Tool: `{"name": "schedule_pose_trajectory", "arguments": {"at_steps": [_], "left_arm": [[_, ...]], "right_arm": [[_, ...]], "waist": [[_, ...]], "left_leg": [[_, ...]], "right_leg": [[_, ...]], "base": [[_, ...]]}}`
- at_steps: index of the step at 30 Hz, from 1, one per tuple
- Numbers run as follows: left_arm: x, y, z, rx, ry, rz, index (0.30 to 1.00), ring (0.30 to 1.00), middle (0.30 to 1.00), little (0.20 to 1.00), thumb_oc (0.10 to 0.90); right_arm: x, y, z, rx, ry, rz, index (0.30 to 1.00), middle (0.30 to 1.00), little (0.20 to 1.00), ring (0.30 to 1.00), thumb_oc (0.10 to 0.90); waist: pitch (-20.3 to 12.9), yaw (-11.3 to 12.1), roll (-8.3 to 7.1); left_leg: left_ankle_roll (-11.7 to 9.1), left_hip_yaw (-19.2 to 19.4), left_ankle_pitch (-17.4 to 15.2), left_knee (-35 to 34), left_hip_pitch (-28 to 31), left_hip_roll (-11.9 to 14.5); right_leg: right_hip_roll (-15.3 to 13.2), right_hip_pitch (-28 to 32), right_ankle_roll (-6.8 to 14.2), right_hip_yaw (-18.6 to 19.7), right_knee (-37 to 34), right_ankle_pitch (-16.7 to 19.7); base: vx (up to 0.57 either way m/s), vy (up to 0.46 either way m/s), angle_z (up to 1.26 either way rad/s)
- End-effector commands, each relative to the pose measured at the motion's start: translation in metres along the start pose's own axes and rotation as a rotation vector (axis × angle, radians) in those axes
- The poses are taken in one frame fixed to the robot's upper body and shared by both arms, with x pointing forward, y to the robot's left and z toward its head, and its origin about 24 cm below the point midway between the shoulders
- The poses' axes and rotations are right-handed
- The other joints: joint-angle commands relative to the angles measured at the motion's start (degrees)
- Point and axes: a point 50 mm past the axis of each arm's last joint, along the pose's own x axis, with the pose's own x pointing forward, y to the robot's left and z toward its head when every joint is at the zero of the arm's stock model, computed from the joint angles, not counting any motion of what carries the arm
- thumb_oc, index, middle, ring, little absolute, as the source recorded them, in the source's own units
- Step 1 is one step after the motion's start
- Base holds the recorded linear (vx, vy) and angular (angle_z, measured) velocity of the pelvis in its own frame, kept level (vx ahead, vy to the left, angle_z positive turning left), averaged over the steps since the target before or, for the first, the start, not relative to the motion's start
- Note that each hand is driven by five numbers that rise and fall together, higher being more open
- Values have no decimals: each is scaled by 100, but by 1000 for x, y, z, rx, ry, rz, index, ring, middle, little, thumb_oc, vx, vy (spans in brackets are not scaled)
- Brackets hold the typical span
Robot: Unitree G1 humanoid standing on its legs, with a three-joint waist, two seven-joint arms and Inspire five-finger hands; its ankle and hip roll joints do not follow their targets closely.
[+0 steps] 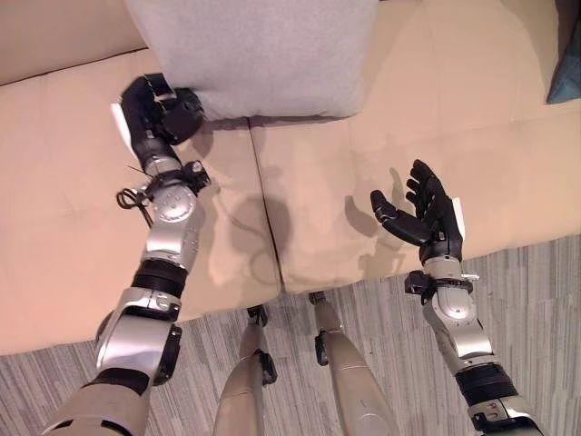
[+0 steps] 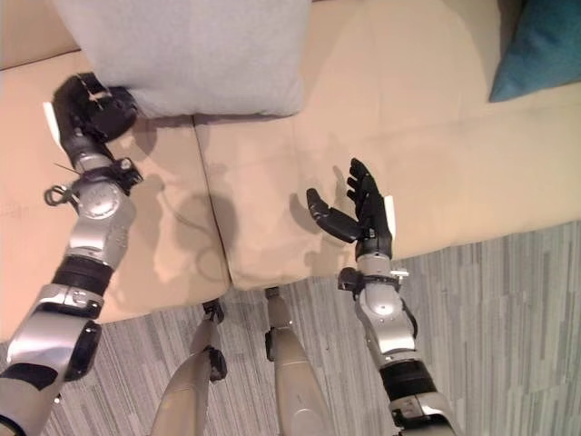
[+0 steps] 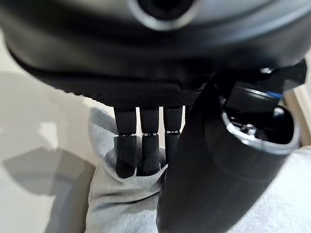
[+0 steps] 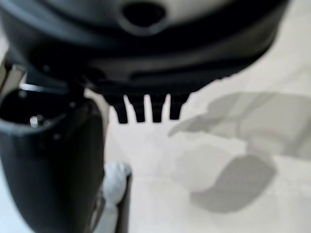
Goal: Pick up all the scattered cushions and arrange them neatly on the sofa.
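Grey cushion (image 1: 259,54) on the sofa (image 1: 436,136) may topple — only the left hand (image 1: 156,111) pinches its corner, the right hand (image 1: 427,216) hovering spread and empty.

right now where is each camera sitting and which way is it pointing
Left eye view: on the head, facing down at the beige leather sofa; both silver-grey arms enter from below.
Right eye view: beside it, same scene plus more of the teal fabric cushion far right.
Left wrist view: on the left wrist, along the left hand curled on the light grey fabric cushion.
Right wrist view: on the right wrist, along the open right hand over the sofa seat.
Shared: both eye views show the grey cushion's corner gripped.
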Motion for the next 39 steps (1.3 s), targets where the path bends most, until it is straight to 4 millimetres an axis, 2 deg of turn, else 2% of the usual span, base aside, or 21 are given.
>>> {"name": "schedule_pose_trajectory", "arguments": {"at_steps": [1,3,6,7,8,9,12,15,17,20,21,22,26,27,32,33,35,36,37,38,39], "left_arm": [[-3,-17,32,-76,-198,-85,300,300,300,300,400],[-5,-14,25,-55,-180,-84,300,300,300,300,400],[-2,-10,28,-19,-195,-81,300,300,300,300,400],[1,-8,30,4,-205,-78,578,578,578,578,585],[1,-8,30,4,-205,-78,698,698,698,698,665],[7,-2,37,52,-233,-66,900,900,900,900,800],[14,6,42,78,-246,-42,900,900,900,900,800],[25,22,56,104,-286,3,900,900,900,900,800],[26,26,57,103,-288,12,900,900,900,900,800],[17,51,32,143,-214,30,900,900,900,900,800],[16,51,32,144,-213,30,900,900,900,900,800],[12,58,22,167,-182,30,900,900,900,900,800],[-23,84,-26,197,-27,3,900,900,900,900,800],[-45,91,-49,201,53,-39,900,900,900,900,800],[-114,115,-98,195,278,-98,900,900,900,900,800],[-115,115,-98,195,280,-99,900,900,900,900,800],[-142,130,-114,222,381,-111,900,900,900,900,800],[-166,145,-127,282,479,-142,900,900,900,900,800],[-178,152,-133,313,528,-159,900,900,900,900,800],[-187,158,-138,334,568,-158,900,900,900,900,800],[-187,158,-138,334,568,-158,900,900,900,900,800]], "right_arm": [[-5,-10,15,35,-117,-71,900,900,900,900,800],[-4,-9,16,36,-123,-72,900,900,900,900,800],[-3,-10,16,36,-124,-73,900,900,900,900,800],[-3,-10,16,35,-124,-72,900,900,900,900,800],[-3,-10,16,35,-124,-72,900,900,900,900,800],[-3,-12,16,28,-123,-68,900,900,900,900,800],[-5,-14,15,20,-117,-66,900,900,900,900,800],[-8,-17,12,5,-103,-58,900,900,900,900,800],[-9,-17,11,2,-99,-56,900,900,900,900,800],[-16,-17,7,-14,-77,-40,900,900,900,900,800],[-17,-17,7,-14,-75,-39,900,900,900,900,800],[-18,-18,5,-14,-67,-40,900,900,900,900,800],[-30,-27,-6,-43,-7,-49,900,900,900,900,800],[-35,-31,-13,-59,28,-47,900,900,900,900,800],[-57,-38,-34,-86,143,-49,900,900,900,900,800],[-58,-39,-34,-87,144,-49,900,900,900,900,800],[-70,-40,-47,-104,215,-39,900,900,900,900,800],[-81,-44,-62,-159,295,-24,900,900,900,900,800],[-88,-46,-71,-187,346,-22,900,900,900,900,800],[-94,-46,-78,-199,383,-16,900,900,900,900,800],[-94,-46,-78,-199,383,-16,900,900,900,900,800]], "waist": [[-683,100,-107],[-675,125,-112],[-675,134,-118],[-675,129,-117],[-675,128,-119],[-681,124,-116],[-688,117,-122],[-726,122,-120],[-736,125,-118],[-839,208,-129],[-839,206,-129],[-871,216,-141],[-1036,329,-190],[-1098,392,-219],[-1207,593,-281],[-1202,592,-280],[-1249,678,-298],[-1304,774,-318],[-1327,820,-335],[-1347,849,-344],[-1338,847,-344]], "left_leg": [[-445,-282,-444,8,307,48],[-442,-295,-438,8,310,51],[-447,-302,-437,8,309,58],[-450,-302,-435,8,300,60],[-450,-303,-434,8,297,60],[-456,-315,-428,8,284,67],[-457,-325,-427,8,288,65],[-466,-335,-423,8,330,73],[-467,-335,-427,8,350,77],[-472,-329,-455,8,593,96],[-472,-327,-458,8,604,97],[-468,-319,-429,8,652,92],[-480,-322,-500,8,1028,119],[-478,-328,-520,8,1190,115],[-466,-357,-572,8,1695,107],[-467,-359,-576,8,1714,108],[-451,-397,-598,8,1931,101],[-439,-437,-609,8,2113,89],[-427,-470,-623,8,2224,93],[-415,-494,-634,8,2320,91],[-415,-496,-637,8,2333,92]], "right_leg": [[-372,232,812,-365,20,-290],[-375,239,812,-371,20,-291],[-385,241,819,-394,20,-289],[-384,231,820,-396,20,-286],[-384,229,820,-396,20,-286],[-385,216,819,-403,20,-280],[-384,223,817,-407,20,-279],[-391,270,813,-425,20,-274],[-398,297,813,-433,20,-279],[-401,568,796,-476,20,-324],[-401,578,796,-474,20,-326],[-419,626,789,-483,20,-310],[-431,1050,777,-557,20,-398],[-429,1229,768,-591,20,-439],[-420,1819,748,-733,20,-583],[-420,1839,748,-736,20,-587],[-401,2092,721,-812,20,-658],[-391,2327,706,-876,20,-729],[-381,2458,696,-918,20,-764],[-372,2549,687,-943,20,-793],[-372,2563,687,-945,20,-796]], "base": [[0,0,0],[0,0,0],[0,0,0],[0,0,0],[0,0,0],[0,0,0],[0,0,0],[0,0,0],[0,0,0],[36,-4,1],[0,0,0],[0,0,0],[74,-26,4],[104,-40,15],[65,-31,15],[42,-11,28],[60,-25,25],[46,-31,19],[39,-22,20],[19,-11,26],[18,-6,34]]}}
